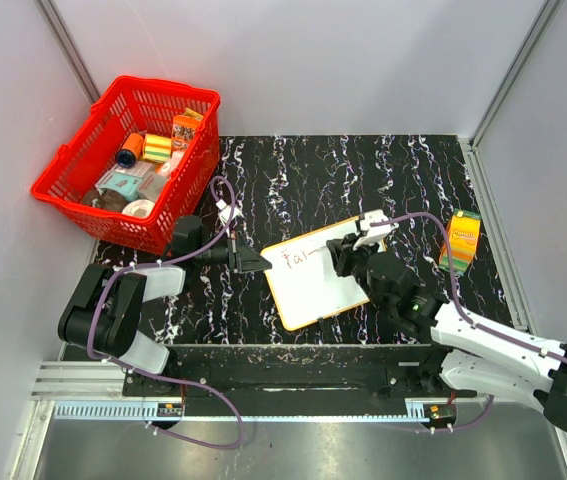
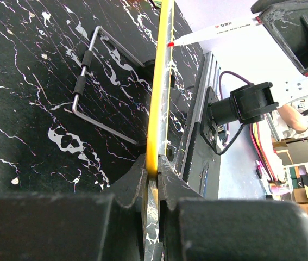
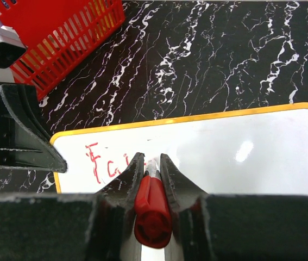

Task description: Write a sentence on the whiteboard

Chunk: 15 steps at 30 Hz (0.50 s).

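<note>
— Red marker [image 3: 152,209], who's holding it?
— Right gripper [image 3: 152,163]. Fingers pressed onto the barrel, red butt end toward the wrist camera, tip pointing ahead onto the whiteboard [image 3: 240,147].
— Is the tip touching?
— Left wrist view shows the red tip meeting the board face. Looks like contact.
— Where's the sentence [image 3: 106,166]?
— Thin red handwriting, one short line, reads roughly "Fai". It sits just ahead and to the left of the right fingertips, near the board's left end. The fingers hide the last stroke.
— Left gripper [image 2: 154,166]?
— Clamped on the board's yellow rim, both jaws tight against the edge. That's the end nearest the lettering, so the two grippers face each other across the writing.
— Board location?
— On the black marbled table [image 1: 313,170], between the two grippers, turned at an angle.
— Anything else?
— Red basket [image 1: 73,185] full of packaged goods, beyond and left of the left gripper, well apart from the board. Orange-and-green carton [image 1: 463,240] stands to the right of the right gripper, clear of the board.
</note>
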Each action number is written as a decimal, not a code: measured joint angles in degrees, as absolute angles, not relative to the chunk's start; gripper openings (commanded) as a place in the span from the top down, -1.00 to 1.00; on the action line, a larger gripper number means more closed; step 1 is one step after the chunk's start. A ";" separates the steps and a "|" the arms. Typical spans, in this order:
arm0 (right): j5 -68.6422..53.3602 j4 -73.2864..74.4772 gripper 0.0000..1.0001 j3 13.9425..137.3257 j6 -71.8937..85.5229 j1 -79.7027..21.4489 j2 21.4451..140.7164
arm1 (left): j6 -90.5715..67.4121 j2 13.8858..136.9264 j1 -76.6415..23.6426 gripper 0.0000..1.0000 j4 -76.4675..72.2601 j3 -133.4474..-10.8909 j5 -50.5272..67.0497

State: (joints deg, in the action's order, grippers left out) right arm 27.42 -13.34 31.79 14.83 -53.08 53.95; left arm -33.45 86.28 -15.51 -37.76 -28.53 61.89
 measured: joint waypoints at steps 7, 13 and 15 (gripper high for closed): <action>27.18 -11.90 1.00 31.79 14.85 -52.34 52.49 | -33.10 86.28 -15.55 1.00 -37.32 -28.75 61.91; 25.98 -12.03 1.00 31.79 14.81 -52.27 51.13 | -32.84 86.17 -15.68 1.00 -37.30 -28.80 61.89; 25.85 -12.16 1.00 31.79 14.79 -52.27 51.29 | -32.82 86.17 -15.68 1.00 -37.30 -28.80 61.89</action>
State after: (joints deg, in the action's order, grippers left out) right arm 25.85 -12.16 31.79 14.79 -52.27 51.29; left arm -32.82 86.17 -15.68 -37.30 -28.80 61.89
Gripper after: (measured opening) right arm 0.198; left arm 0.094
